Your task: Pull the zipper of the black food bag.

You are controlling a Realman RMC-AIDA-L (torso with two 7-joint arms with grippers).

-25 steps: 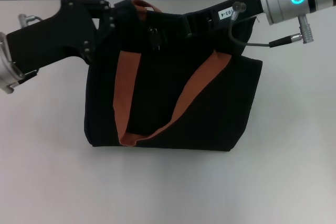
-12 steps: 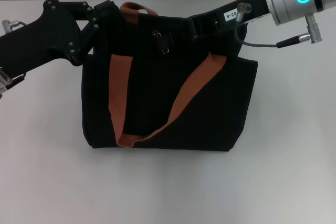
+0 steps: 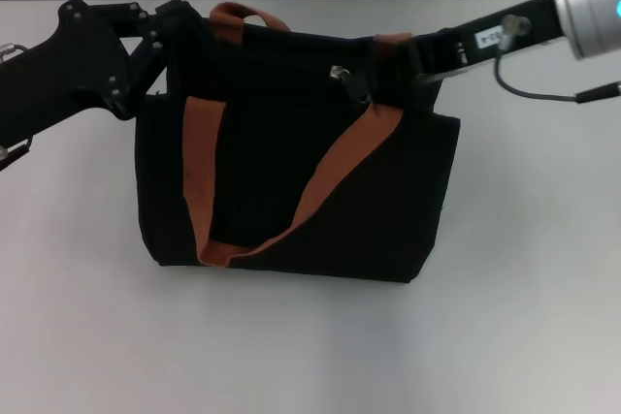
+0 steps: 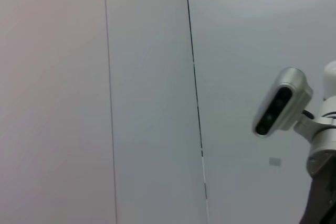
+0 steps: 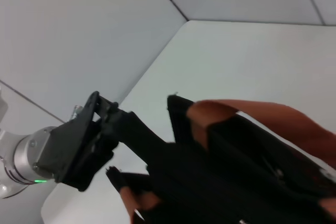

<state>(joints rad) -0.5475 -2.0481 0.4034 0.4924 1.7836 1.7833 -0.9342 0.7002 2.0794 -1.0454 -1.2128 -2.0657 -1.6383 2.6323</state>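
The black food bag (image 3: 291,191) stands on the white table, with rust-orange handles (image 3: 335,167) draped over its front. The silver zipper pull (image 3: 342,75) sits on the zip line along the bag's top, right of its middle. My right gripper (image 3: 380,63) reaches in from the right, just right of the pull, and appears shut on it, dark against the bag. My left gripper (image 3: 175,18) is shut on the bag's top left corner. The right wrist view shows the bag (image 5: 236,171) and the left gripper (image 5: 121,124) at its far end.
The white table (image 3: 291,356) spreads in front and to both sides of the bag. A grey panelled wall stands behind. A cable (image 3: 543,94) hangs under my right wrist. The left wrist view shows only the wall and my right arm with its wrist camera (image 4: 278,103).
The zipper pull has slid to the right along the bag's top with my right gripper. My left gripper and the bag have shifted a little to the left.
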